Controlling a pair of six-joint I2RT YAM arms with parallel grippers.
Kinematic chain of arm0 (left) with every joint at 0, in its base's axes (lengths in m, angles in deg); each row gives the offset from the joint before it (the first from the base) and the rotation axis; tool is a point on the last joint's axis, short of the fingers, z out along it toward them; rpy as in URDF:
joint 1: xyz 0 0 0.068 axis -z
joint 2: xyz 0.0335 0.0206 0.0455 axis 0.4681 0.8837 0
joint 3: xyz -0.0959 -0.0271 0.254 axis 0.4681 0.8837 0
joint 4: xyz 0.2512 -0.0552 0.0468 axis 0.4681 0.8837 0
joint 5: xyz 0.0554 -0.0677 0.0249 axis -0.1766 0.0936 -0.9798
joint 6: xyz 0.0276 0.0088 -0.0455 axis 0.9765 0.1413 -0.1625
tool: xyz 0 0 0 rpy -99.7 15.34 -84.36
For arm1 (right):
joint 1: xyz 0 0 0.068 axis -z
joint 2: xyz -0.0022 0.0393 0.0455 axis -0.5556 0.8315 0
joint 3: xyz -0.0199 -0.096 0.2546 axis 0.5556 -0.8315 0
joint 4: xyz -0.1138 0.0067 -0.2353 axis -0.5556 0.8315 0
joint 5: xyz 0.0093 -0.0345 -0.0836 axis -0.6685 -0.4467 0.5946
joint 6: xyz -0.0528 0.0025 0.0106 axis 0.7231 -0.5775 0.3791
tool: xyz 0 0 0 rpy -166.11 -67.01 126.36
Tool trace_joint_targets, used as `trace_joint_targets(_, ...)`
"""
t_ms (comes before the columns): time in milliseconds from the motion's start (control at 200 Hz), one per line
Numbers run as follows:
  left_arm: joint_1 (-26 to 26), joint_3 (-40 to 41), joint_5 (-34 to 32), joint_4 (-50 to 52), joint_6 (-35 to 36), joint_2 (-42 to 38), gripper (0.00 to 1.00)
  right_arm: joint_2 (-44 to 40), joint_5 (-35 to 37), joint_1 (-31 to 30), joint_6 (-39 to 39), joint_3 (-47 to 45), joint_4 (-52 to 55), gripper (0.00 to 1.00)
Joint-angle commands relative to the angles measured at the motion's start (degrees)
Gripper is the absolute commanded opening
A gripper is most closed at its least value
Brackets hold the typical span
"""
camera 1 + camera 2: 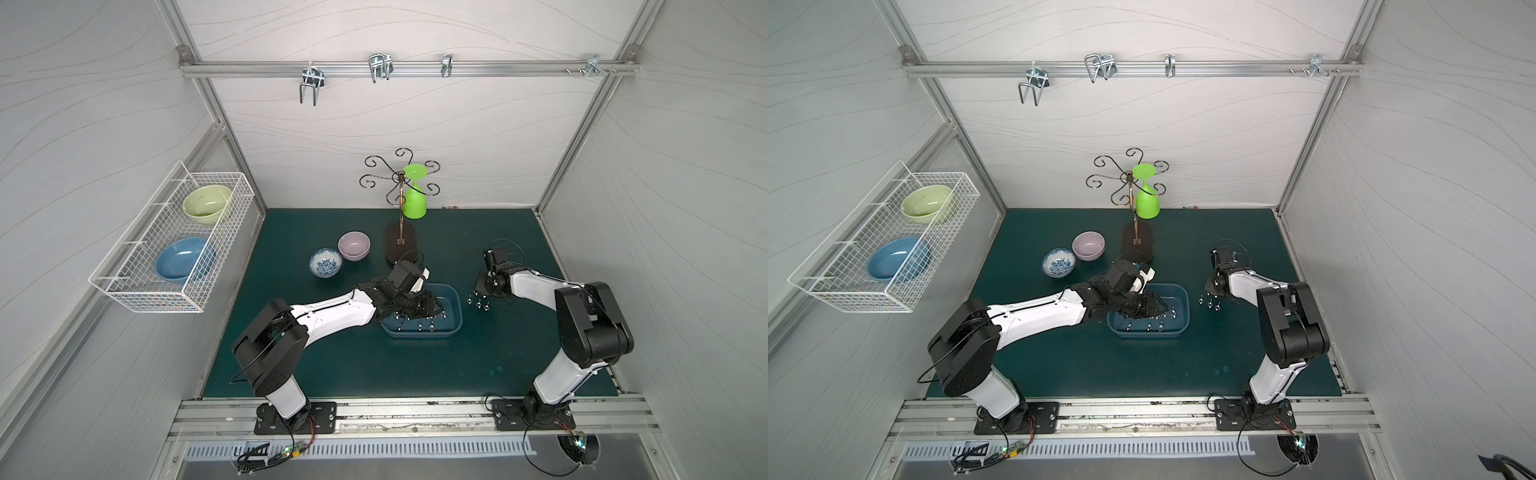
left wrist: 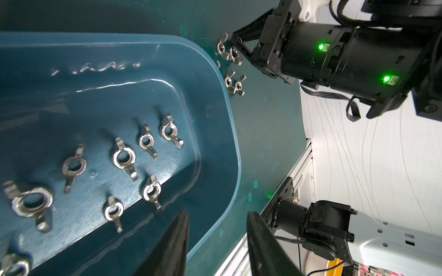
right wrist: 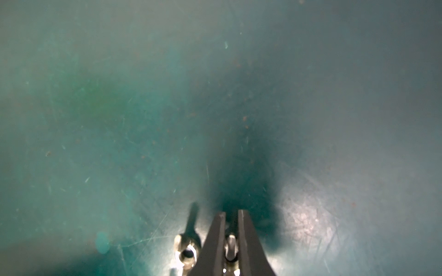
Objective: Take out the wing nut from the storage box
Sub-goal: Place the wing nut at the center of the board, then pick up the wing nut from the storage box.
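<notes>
- Both top views, here we go: the storage box (image 1: 424, 335) sits just below the frame's centre on the green tabletop (image 1: 332, 365).
- My left claw (image 1: 439, 309) comes in from the lower left and hangs over the inside of the box. A row of wing nuts (image 1: 419, 327) lies along the wall nearest the bottom of the frame.
- Right of the box and clear of it, a little cluster of loose nuts (image 1: 478, 304) lies on the tabletop. My right claw (image 1: 478, 292) points down at the cluster's upper edge, and a top view shows it the same way (image 1: 1208, 291).
- Left wrist view now: the left claw (image 2: 217, 216) is spread, with nothing between its fingers, out over the box's rim (image 2: 235, 153).
- Several wing nuts (image 2: 124, 157) lie flat on the box floor, each apart from the next.
- Past the rim, the loose nuts (image 2: 235, 83) sit in pairs on the tabletop, with the right claw (image 2: 233, 39) just beside them.
- Right wrist view: very close to the tabletop (image 3: 143, 119), and blurry.
- The right claw (image 3: 232, 213) has its fingers nearly together with a single nut (image 3: 230, 246) between them. Whether they actually grip it, I cannot tell.
- A neighbour nut (image 3: 187, 251) lies on the tabletop just beside one finger.
</notes>
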Motion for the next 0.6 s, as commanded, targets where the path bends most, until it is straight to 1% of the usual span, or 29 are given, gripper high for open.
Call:
trace_joint_targets(0, 0.2, 0.3, -1.0, -0.6, 0.1, -1.8, 0.44, -2.0, -0.4, 0.2, -0.3, -0.6, 0.8, 0.19)
trace_joint_targets(165, 0.2, 0.7, -1.7, 0.4, 0.4, -3.0, 0.44, -5.0, 0.3, -0.7, 0.2, -0.7, 1.4, 0.24)
trace_joint_targets(280, -0.5, 0.9, -5.0, 3.9, 2.7, -6.4, 0.44, -9.4, 2.0, -4.2, 0.9, -0.4, 3.4, 0.24)
trace_joint_targets(350, -2.3, 2.5, -6.2, 5.1, 3.4, -9.9, 0.45, -12.1, 2.4, -9.1, 0.9, 0.2, 5.3, 0.25)
trace_joint_targets(420, -5.8, 5.1, -6.2, 5.9, 3.4, -13.8, 0.45, -13.4, 3.9, -16.7, 0.3, 1.2, 6.5, 0.25)
trace_joint_targets(530, -13.2, 10.1, -6.2, 7.9, 3.1, -19.1, 0.45, -11.2, 5.2, -28.4, -1.8, 4.9, 7.8, 0.28)
trace_joint_targets(595, -16.9, 13.1, -7.0, 9.3, 2.6, -22.2, 0.46, -8.4, 3.7, -32.5, -3.4, 6.9, 6.9, 0.29)
